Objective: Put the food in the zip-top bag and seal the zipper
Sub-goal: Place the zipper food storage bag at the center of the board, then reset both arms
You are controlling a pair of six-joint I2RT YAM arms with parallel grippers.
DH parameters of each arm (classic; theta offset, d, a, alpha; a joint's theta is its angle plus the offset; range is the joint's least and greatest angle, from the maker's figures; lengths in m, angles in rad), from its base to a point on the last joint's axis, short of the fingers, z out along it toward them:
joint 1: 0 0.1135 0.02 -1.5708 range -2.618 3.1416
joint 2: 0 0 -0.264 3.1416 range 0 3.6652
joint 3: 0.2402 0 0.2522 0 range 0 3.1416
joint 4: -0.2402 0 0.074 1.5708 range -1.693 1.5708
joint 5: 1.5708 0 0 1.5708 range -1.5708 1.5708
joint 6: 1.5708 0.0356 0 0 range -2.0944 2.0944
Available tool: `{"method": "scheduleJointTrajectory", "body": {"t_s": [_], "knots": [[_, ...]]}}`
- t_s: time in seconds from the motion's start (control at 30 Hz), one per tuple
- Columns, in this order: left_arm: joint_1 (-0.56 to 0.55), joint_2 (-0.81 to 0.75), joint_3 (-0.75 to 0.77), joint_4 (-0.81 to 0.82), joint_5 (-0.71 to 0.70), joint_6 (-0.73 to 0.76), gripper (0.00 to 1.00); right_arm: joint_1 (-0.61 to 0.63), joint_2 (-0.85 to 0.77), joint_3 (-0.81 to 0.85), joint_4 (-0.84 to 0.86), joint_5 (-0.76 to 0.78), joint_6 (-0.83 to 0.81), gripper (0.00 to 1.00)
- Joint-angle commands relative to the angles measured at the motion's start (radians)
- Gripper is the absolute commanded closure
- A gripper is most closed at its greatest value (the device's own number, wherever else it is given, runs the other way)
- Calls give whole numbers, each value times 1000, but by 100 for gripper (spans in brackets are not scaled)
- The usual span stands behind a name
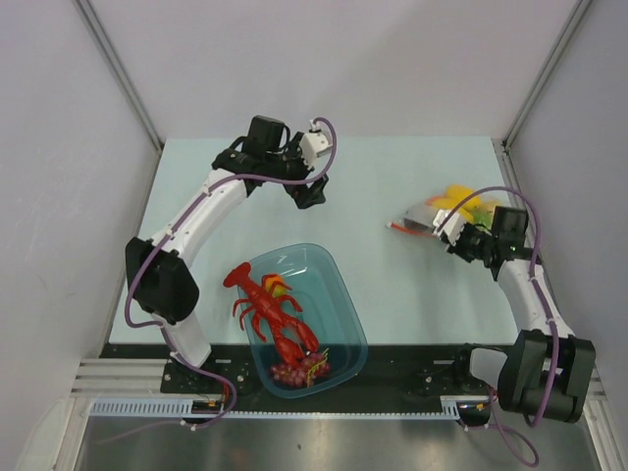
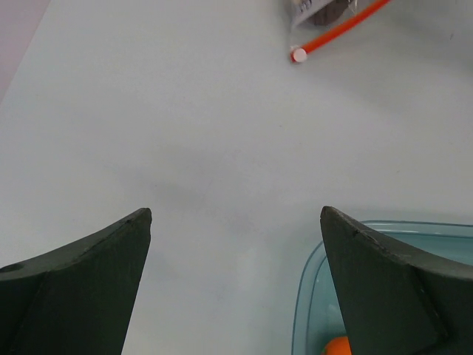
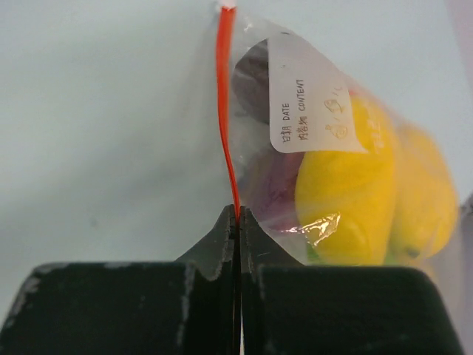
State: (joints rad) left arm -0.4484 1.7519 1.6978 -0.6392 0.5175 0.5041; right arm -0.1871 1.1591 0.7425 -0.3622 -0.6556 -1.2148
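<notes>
The clear zip-top bag (image 1: 444, 210) lies at the right of the table, holding yellow fruits (image 3: 347, 192) and a dark purple piece (image 3: 257, 70). Its red zipper (image 3: 226, 111) runs along the bag's left edge in the right wrist view. My right gripper (image 3: 238, 214) is shut on the zipper, with the strip pinched between the closed jaws; it also shows in the top view (image 1: 442, 233). My left gripper (image 1: 312, 194) is open and empty over the table's middle back, apart from the bag. In the left wrist view (image 2: 236, 213) only bare table lies between its fingers.
A translucent blue tub (image 1: 339, 294) stands at the near middle with a big red lobster (image 1: 275, 314) and small pinkish pieces (image 1: 297, 373) inside. The tub's rim (image 2: 307, 281) shows by my left gripper's right finger. The zipper's end (image 2: 299, 54) shows far ahead.
</notes>
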Motion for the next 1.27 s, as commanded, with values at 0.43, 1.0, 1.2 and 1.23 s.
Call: {"method": "scheduleJointTrajectory", "body": {"t_s": [0.43,1.0,1.2,1.23], "knots": [[14,50,210,-186,-122,-153,0,-106,-254,-11,-464,-65,-95,23],[229,-63,214,-197,-186,-348,0,21,25,489,-228,-21,931,0],[316,-166,56,-180,-195,-371,0,55,122,537,-182,20,1009,0],[339,-182,46,-182,-189,-371,0,55,148,543,-172,19,1018,0]]}}
